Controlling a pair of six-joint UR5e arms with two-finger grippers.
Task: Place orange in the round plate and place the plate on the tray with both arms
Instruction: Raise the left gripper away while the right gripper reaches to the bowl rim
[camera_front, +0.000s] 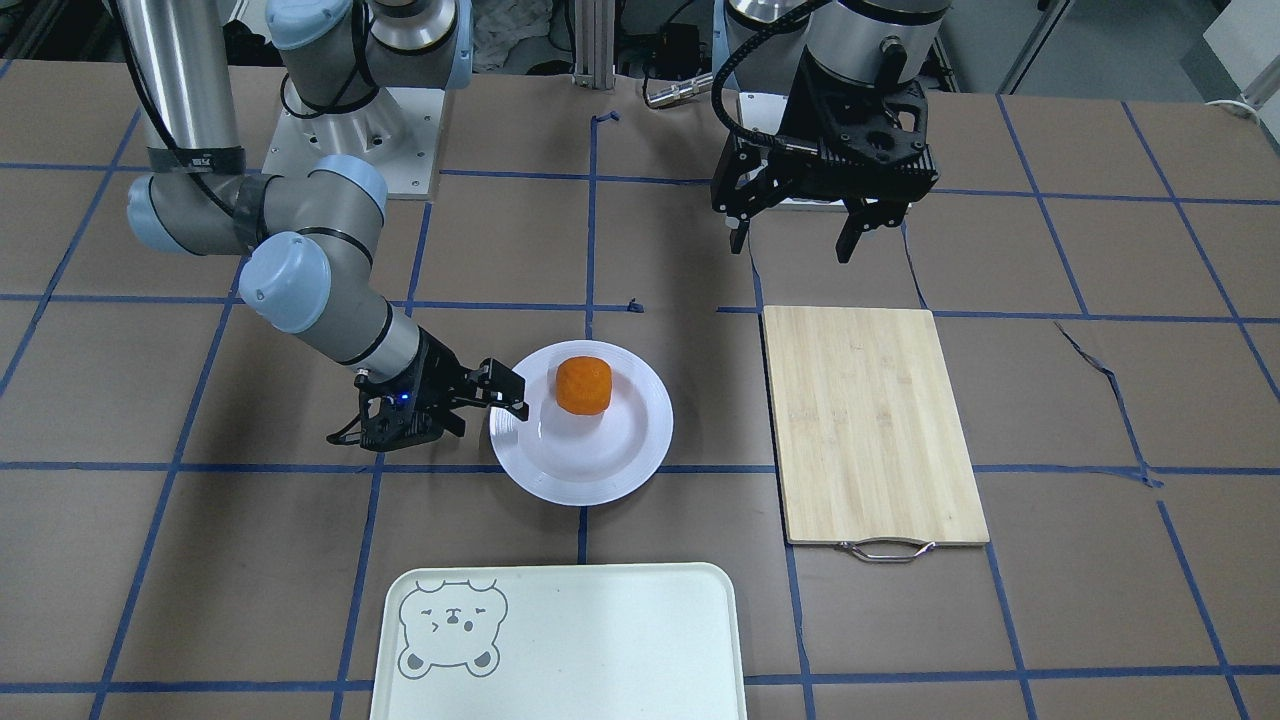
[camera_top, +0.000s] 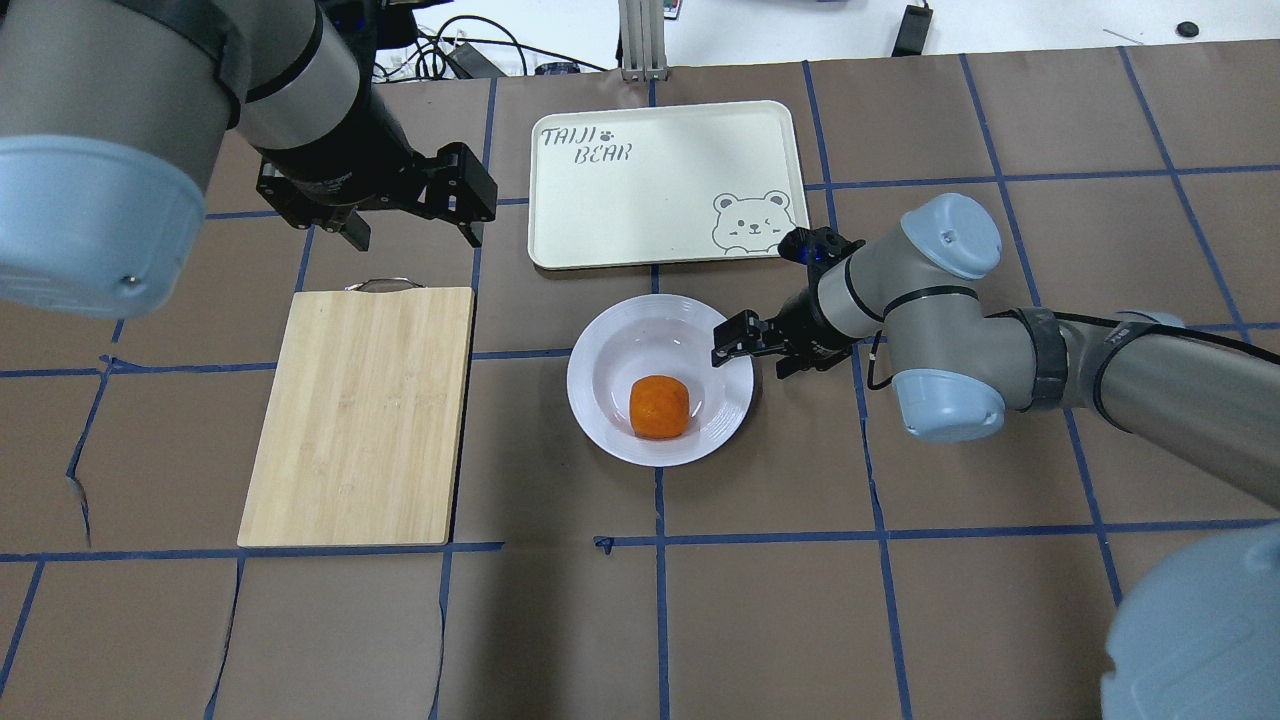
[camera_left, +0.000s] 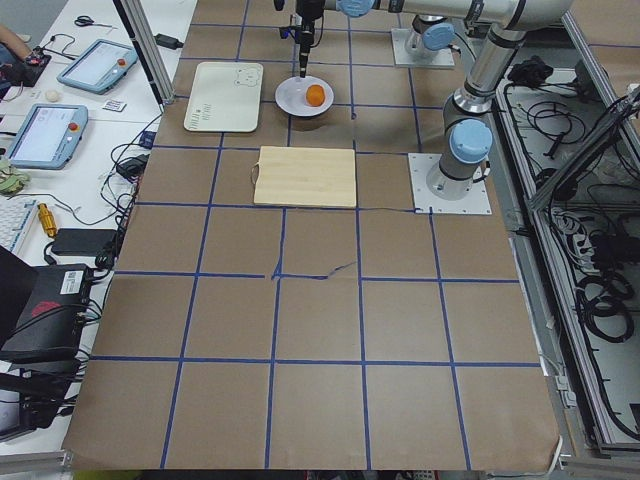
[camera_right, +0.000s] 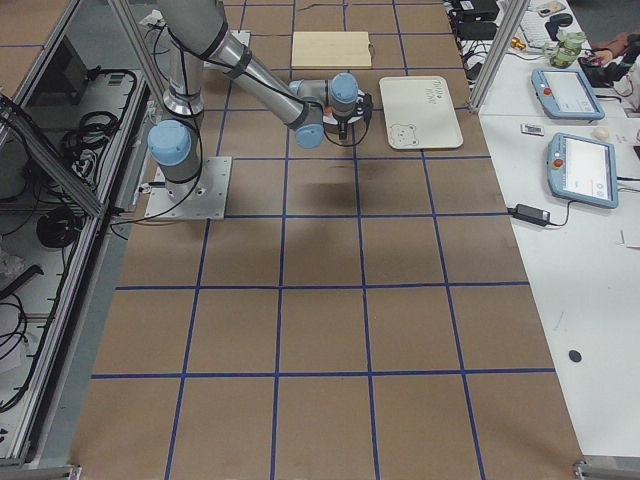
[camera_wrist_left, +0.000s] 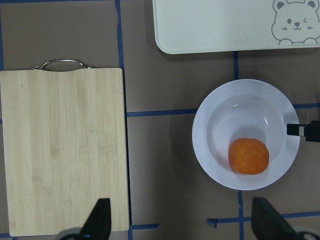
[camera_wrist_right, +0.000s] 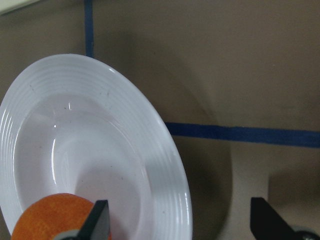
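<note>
Our right gripper has its jaws apart, straddling the rim of the plate: one finger is over the white surface, the other outside it above the table. We cannot tell whether either finger touches the plate. The orange sits in the plate's sunken centre. Our left gripper hangs high with its jaws wide apart, near the cutting board. The tray lies near the plate, not touching it.

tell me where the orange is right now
Overhead view: the orange lies in the round plate at mid-table, cutting board to its left, right gripper at the plate's right rim.
</note>
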